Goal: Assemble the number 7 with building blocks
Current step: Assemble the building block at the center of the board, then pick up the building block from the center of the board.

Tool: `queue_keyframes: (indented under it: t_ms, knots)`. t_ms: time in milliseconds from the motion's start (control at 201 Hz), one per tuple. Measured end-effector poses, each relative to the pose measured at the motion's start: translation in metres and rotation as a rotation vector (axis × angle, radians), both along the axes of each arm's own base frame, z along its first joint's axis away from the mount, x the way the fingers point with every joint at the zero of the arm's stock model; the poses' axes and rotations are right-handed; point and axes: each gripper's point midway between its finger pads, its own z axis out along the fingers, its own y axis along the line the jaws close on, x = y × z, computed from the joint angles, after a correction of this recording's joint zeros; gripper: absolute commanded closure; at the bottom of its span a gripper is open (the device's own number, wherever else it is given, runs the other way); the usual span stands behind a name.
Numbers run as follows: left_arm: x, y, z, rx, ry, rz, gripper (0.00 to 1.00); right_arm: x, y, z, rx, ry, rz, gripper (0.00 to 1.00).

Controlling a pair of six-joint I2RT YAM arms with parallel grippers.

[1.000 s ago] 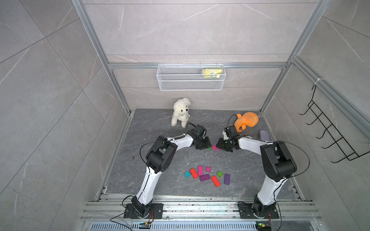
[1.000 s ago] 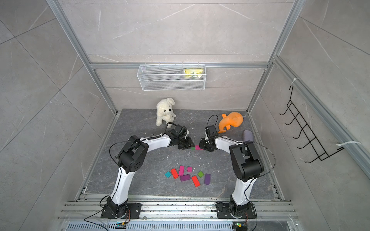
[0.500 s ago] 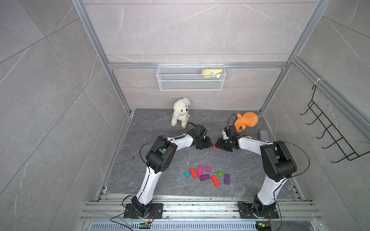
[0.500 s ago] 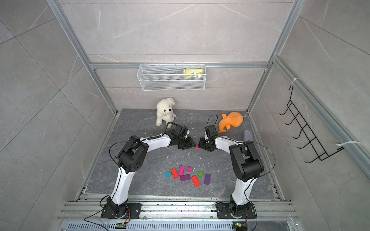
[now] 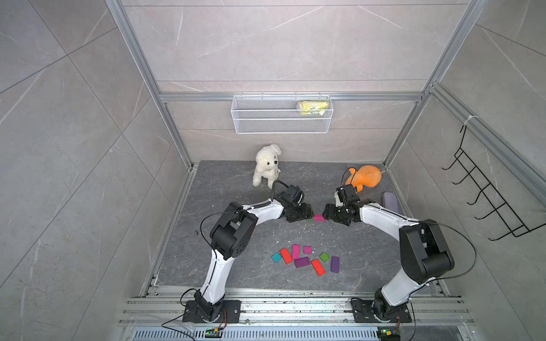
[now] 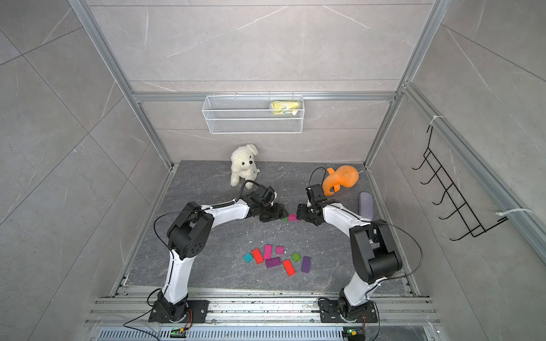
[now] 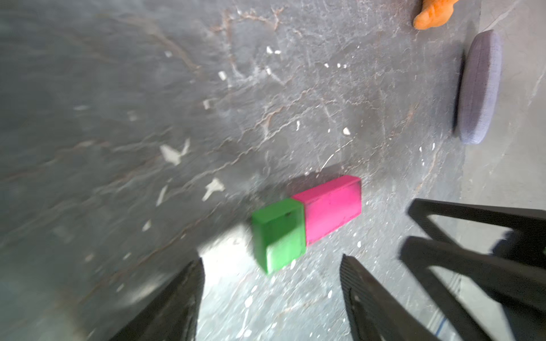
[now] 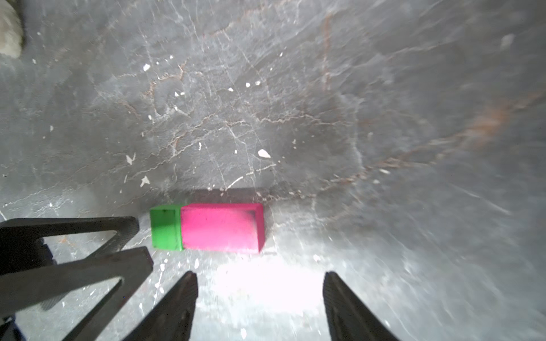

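Left claw (image 7: 271, 259) and right claw (image 8: 259, 273) gaped empty — a straight retreat would keep green block (image 7: 279, 233) and pink block (image 7: 331, 209) joined.

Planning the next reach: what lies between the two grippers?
A green block and a pink block, touching end to end on the floor, between left gripper and right gripper; shown in both top views.

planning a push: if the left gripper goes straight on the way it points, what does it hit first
Probably the green block, just ahead of the left gripper and butted against the pink block; gripper height is unclear.
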Motion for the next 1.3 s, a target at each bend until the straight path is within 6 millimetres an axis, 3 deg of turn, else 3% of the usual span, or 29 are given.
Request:
queue_keyframes:
  t_ms: [179,383,508,642,916,1304]
  knots:
    - [-0.012,0.029,0.002,0.093,-0.055,-0.014,0.17,-0.031,-0.01,0.013,-0.015,0.044,-0.016,0.38]
    - [-0.023,0.051,0.023,0.152,-0.143,-0.055,0.11,-0.11,-0.018,0.007,-0.035,0.142,-0.044,0.41]
    - [-0.024,0.059,0.033,0.179,-0.182,-0.068,0.05,-0.144,-0.006,0.007,-0.076,0.188,-0.024,0.41]
    - [-0.027,0.066,0.031,0.21,-0.192,-0.074,0.0,-0.171,-0.001,-0.002,-0.17,0.252,-0.002,0.41]
    - [-0.036,0.085,0.015,0.292,-0.169,-0.073,0.0,-0.197,-0.011,-0.022,-0.237,0.31,-0.057,0.41]
    - [-0.033,0.089,0.021,0.307,-0.193,-0.06,0.0,-0.194,0.003,-0.04,-0.232,0.313,-0.057,0.42]
